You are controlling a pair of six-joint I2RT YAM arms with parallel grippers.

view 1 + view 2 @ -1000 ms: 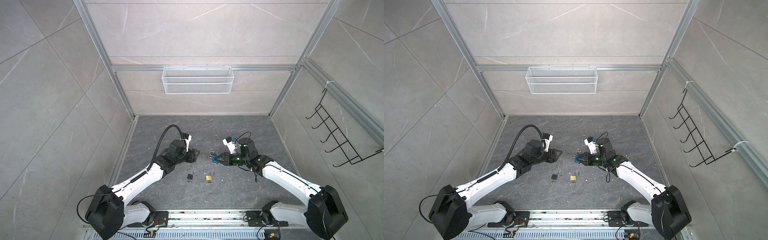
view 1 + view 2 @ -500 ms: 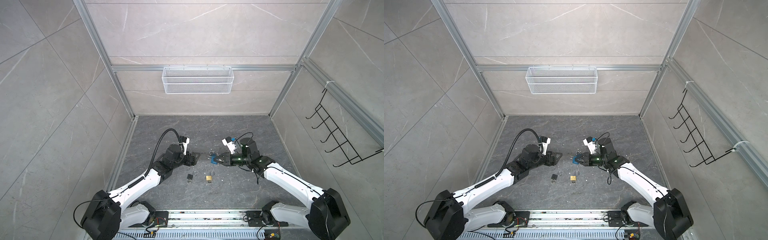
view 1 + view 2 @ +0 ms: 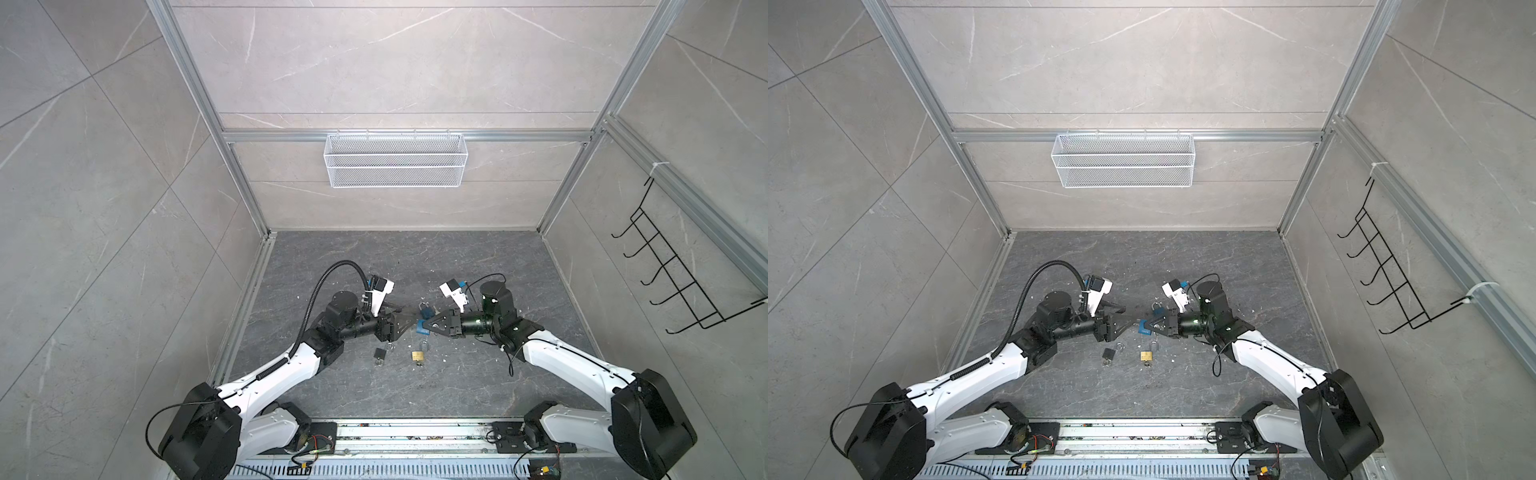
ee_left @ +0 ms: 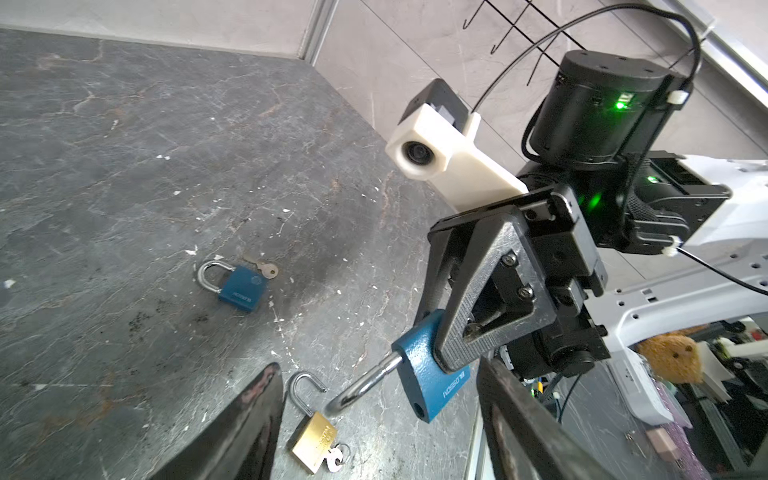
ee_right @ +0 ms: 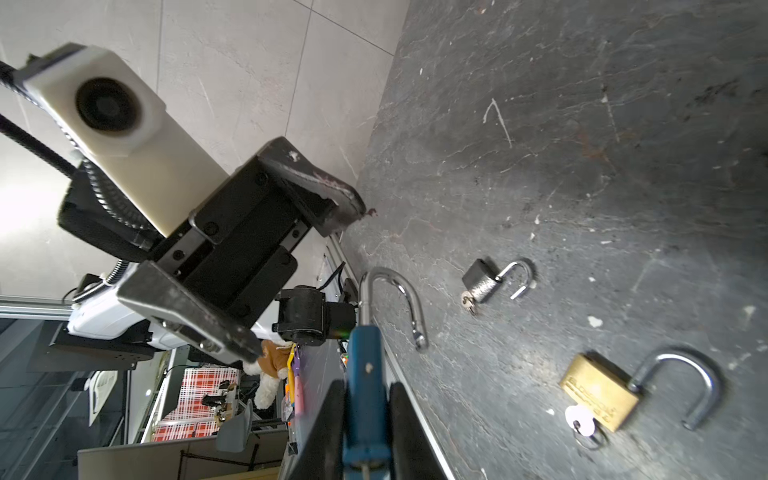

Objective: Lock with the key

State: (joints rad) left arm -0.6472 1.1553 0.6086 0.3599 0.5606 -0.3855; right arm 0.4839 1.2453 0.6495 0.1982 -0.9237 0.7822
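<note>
Two hands nearly meet now: left hand (image 3: 405, 321) has moved in, jaws spread wider, empty, just beside the open shackle (image 4: 361, 386) of the blue padlock (image 4: 419, 374), which right hand (image 3: 430, 325) pinches above the bench (image 3: 457, 270). Prob. shackle-closing next.

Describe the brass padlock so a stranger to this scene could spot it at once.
On the dark stone floor, look just below the right pincer in a top view. The brass padlock lies flat there, shackle open, key in its base. It's the only gold-coloured lock; the neighbouring black padlock is smaller.
</note>
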